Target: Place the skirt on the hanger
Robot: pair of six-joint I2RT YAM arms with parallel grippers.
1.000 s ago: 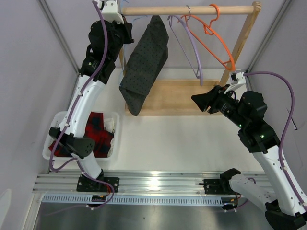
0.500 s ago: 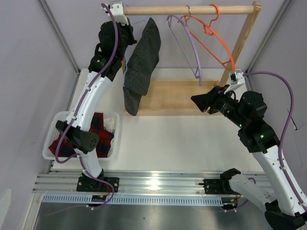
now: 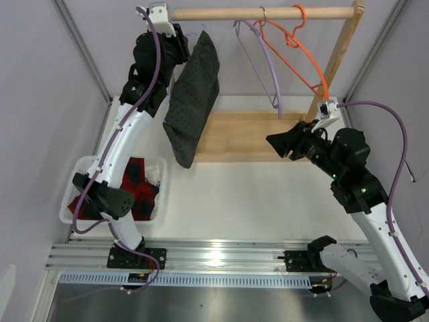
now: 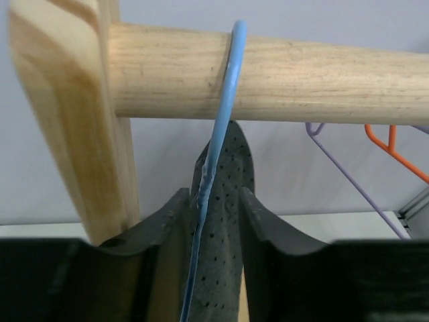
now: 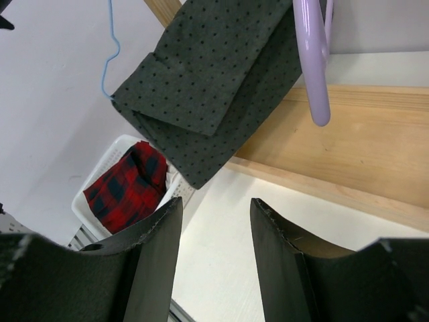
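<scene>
The dark dotted skirt point(image 3: 191, 94) hangs folded over the pale blue wire hanger, near the left end of the wooden rod point(image 3: 268, 13). In the left wrist view the hanger's hook point(image 4: 228, 87) sits over the rod point(image 4: 301, 80). My left gripper point(image 4: 213, 201) is opening around the hanger's neck, with the skirt point(image 4: 224, 221) between the fingers. From above, the left gripper point(image 3: 182, 50) is just below the rod. My right gripper point(image 3: 275, 142) is open and empty, well right of the skirt. Its view point(image 5: 216, 221) shows the skirt point(image 5: 208, 74) and the hanger wire point(image 5: 110, 54).
A lilac hanger point(image 3: 265, 60) and an orange hanger point(image 3: 295, 54) hang further right on the rod. The rack has a wooden base point(image 3: 241, 134) and a right post point(image 3: 335, 60). A white basket point(image 3: 80, 168) at the left holds a red plaid garment point(image 3: 137, 188).
My left gripper has stayed near the rod with the hanger. The skirt's lower end has swung back to the left. The right arm has barely moved.
</scene>
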